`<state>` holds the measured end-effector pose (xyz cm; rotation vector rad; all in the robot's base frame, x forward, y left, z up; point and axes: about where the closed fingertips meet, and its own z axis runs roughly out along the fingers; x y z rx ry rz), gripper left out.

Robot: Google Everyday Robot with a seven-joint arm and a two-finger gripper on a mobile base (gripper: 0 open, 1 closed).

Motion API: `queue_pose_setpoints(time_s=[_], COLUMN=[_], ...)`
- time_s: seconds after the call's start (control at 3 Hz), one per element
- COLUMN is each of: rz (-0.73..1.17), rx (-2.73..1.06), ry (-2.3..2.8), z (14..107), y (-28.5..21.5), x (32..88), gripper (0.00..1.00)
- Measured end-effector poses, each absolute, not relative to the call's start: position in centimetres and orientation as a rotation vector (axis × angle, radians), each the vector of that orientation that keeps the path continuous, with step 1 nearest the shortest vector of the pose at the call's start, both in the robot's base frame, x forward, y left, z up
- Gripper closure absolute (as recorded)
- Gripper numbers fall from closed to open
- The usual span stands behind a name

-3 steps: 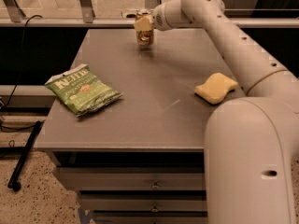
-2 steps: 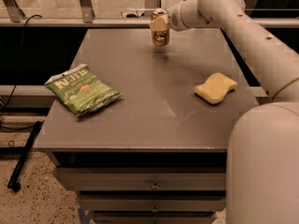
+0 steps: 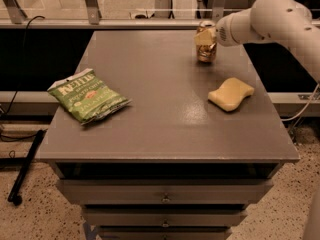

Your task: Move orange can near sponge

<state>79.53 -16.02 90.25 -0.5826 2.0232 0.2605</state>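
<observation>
Gripper (image 3: 206, 37) far right, jaws clamped on orange can (image 3: 206, 54) near sponge (image 3: 231, 94); chip bag (image 3: 89, 95) reads "Kettle".

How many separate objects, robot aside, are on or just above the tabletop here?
3: the green chip bag at the left, the sponge at the right, and the orange can beyond the sponge, gripped by the tool. None seems hidden.

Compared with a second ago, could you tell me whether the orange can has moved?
Yes. The can, held in the gripper at the far edge of the table, has moved right, closer to the sponge.
</observation>
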Motion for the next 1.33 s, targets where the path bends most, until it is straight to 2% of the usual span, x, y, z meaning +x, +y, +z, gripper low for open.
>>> queue_pose_setpoints(time_s=[0.33, 0.67, 1.0, 1.33], rz=[0.209, 0.182, 0.218, 0.257], rx=[-0.506, -0.468, -0.454, -0.468], ry=[2.048, 2.041, 2.04, 2.041], z=[90.3, 91.1, 90.8, 90.4], y=[-20.4, -22.4, -22.6, -22.2], x=[75.9, 74.1, 72.7, 71.7], gripper=[1.0, 1.0, 0.82, 0.59])
